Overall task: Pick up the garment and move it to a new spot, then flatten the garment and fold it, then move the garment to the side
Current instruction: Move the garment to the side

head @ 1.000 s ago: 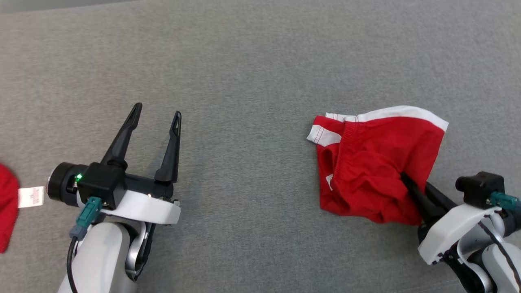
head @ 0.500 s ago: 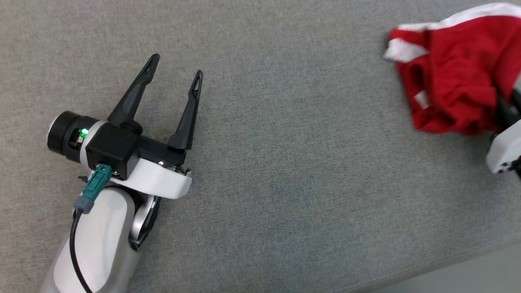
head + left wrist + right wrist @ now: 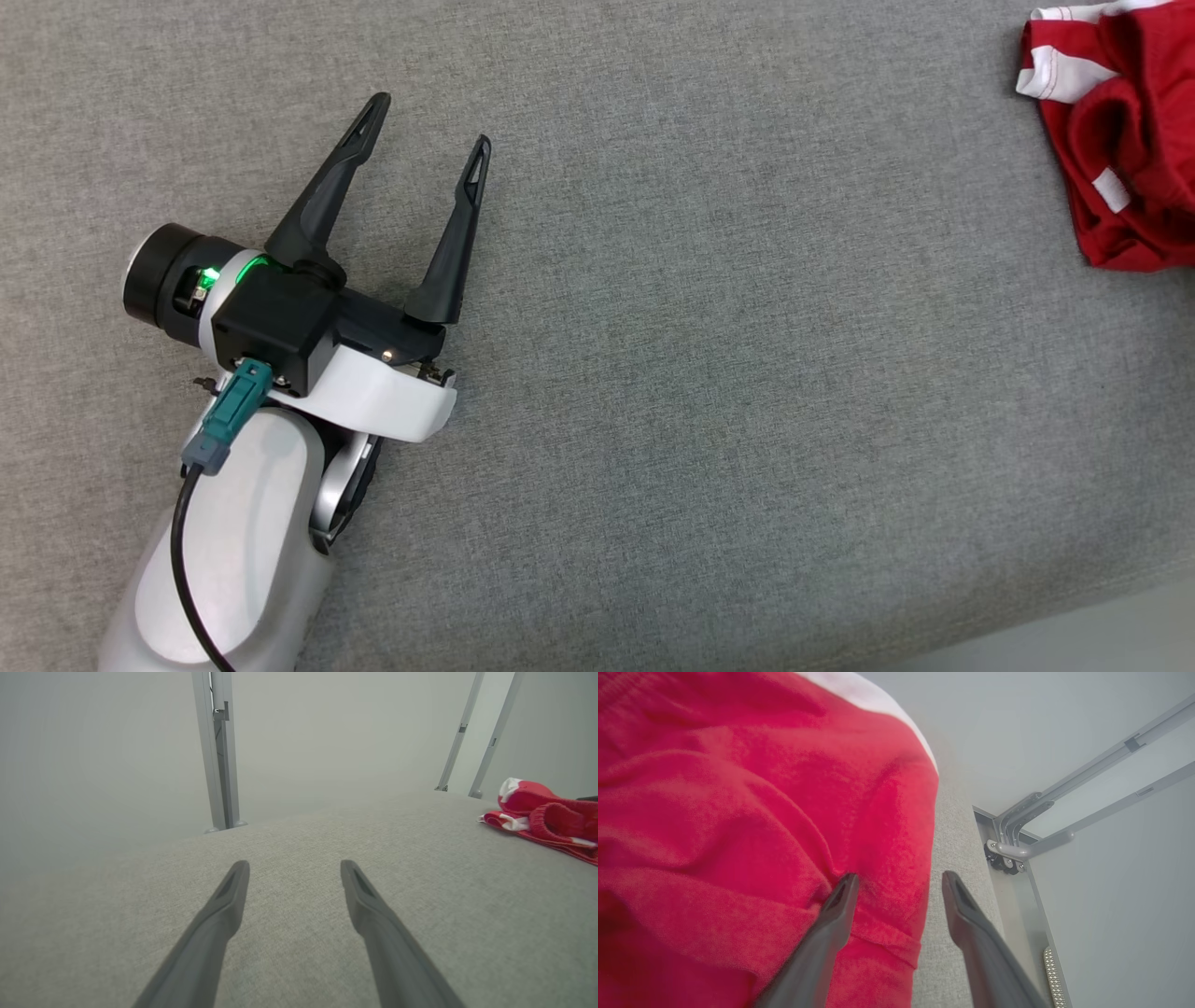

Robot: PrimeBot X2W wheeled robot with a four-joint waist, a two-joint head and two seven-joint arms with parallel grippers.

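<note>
- Garment (image 3: 1116,140): red with white trim, it lies in a crumpled heap on the grey tabletop (image 3: 709,392). It is out at about 2 o'clock in the head view, partly cut off by the picture's edge.
- Right claw (image 3: 899,876): the jaws are spread wide and clamp nothing. One fingertip touches the red cloth, and the other stands over bare grey surface at the heap's 3 o'clock edge.
- Left claw (image 3: 429,121): spread and empty, it sits low over the tabletop at about 9 o'clock in the head view, well apart from the garment.
- Done, as I judge it: the garment is down on the tabletop and neither claw holds it, so the pick-and-move step looks finished. Whether this is the intended new spot cannot be told.
- Left to do: everything else. The cloth is bunched, with the waistband rolled and deep creases, so it is not flattened. No fold is made, and the final move to the side has not begun.
</note>
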